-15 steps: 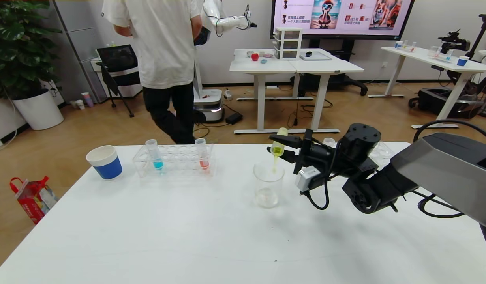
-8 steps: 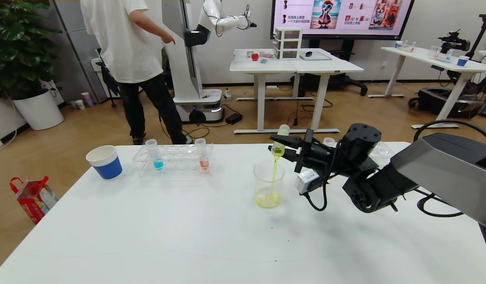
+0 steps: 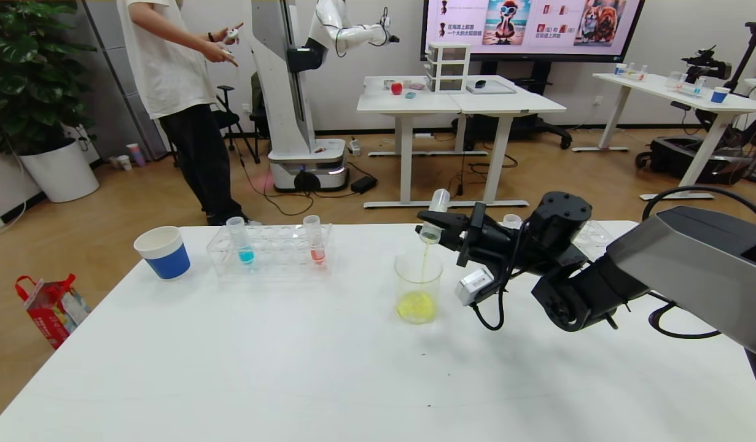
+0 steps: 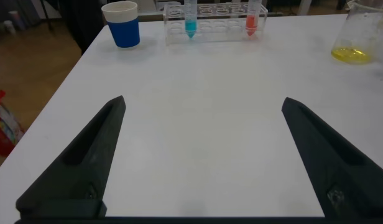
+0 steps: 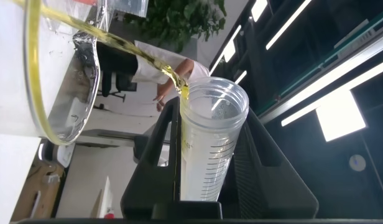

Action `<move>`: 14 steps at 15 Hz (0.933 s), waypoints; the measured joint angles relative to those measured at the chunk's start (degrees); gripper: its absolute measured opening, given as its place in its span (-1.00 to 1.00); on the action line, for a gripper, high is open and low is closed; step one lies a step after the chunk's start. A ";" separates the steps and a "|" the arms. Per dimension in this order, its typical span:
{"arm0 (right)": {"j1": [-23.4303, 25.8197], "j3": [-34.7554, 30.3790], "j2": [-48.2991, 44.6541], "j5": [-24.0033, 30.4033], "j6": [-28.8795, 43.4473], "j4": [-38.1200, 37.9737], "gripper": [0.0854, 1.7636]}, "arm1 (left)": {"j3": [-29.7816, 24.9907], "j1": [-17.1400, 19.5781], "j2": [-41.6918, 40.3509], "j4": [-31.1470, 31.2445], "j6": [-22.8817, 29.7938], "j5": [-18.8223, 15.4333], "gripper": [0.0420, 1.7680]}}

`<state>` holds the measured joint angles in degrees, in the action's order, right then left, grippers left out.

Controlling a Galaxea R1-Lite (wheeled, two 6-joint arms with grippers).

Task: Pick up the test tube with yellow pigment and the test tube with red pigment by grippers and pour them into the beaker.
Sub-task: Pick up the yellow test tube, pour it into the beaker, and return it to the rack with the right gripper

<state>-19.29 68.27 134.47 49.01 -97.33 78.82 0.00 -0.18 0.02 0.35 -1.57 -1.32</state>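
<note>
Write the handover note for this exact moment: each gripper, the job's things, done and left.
Right gripper: shut on the test tube with yellow pigment, tipped mouth-down over the beaker, a thin yellow stream running.
Left gripper: open, idle above bare table.
Done: most of the yellow is in the beaker.
Left: finish the pour, then take the test tube with red pigment, upright in the rack, and pour it too.

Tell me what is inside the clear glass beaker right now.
A shallow pool of yellow liquid sits in the clear glass beaker, fed by a thin stream from the tilted clear plastic test tube the right gripper holds.
</note>
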 joint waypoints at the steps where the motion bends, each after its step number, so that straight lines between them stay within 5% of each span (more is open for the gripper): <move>1: -0.09 0.02 -0.07 0.02 -1.18 0.00 -0.51 | 0.00 0.00 0.00 0.00 0.01 0.00 0.98; 10: -0.09 -1.05 -0.95 0.94 -5.14 -0.57 -0.51 | 0.00 0.00 0.00 -0.02 0.01 0.00 0.98; 14: -0.04 -1.67 -2.86 -0.22 8.02 -1.24 -0.51 | 0.00 0.00 0.00 -0.02 0.00 -0.02 0.98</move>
<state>-19.32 66.60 131.61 48.79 -89.31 77.58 0.00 -0.18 0.02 0.33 -1.57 -1.34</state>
